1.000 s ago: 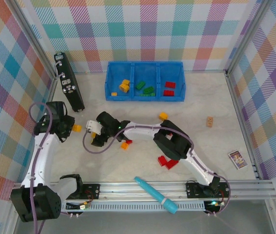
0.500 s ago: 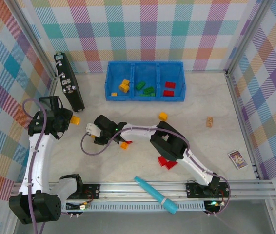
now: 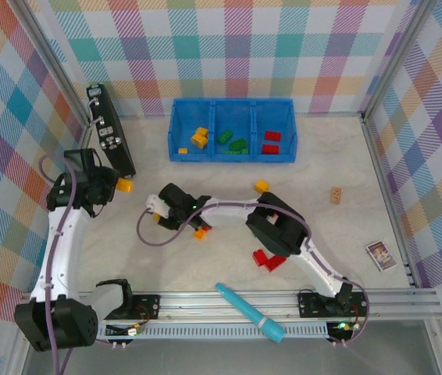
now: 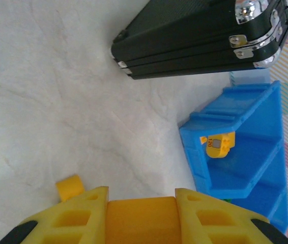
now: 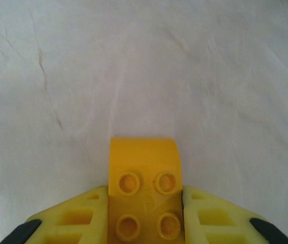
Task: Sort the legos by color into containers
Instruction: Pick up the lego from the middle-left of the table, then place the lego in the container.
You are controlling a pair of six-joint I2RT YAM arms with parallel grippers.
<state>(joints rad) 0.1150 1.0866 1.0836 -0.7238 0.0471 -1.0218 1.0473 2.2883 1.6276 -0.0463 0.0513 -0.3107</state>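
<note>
The left gripper point(image 4: 141, 202) is pinching an orange brick point(image 4: 141, 223) at the table's left, beside the black case point(image 4: 195, 35). On the way to the blue bin point(image 4: 197, 157) it risks clipping the case or the bin wall and losing the brick. The right gripper point(image 5: 145, 197) is clamping a yellow four-stud brick point(image 5: 144, 165) mid-table. Its far end, seemingly rounded, is jutting out, so a shallow grip could slip.
</note>
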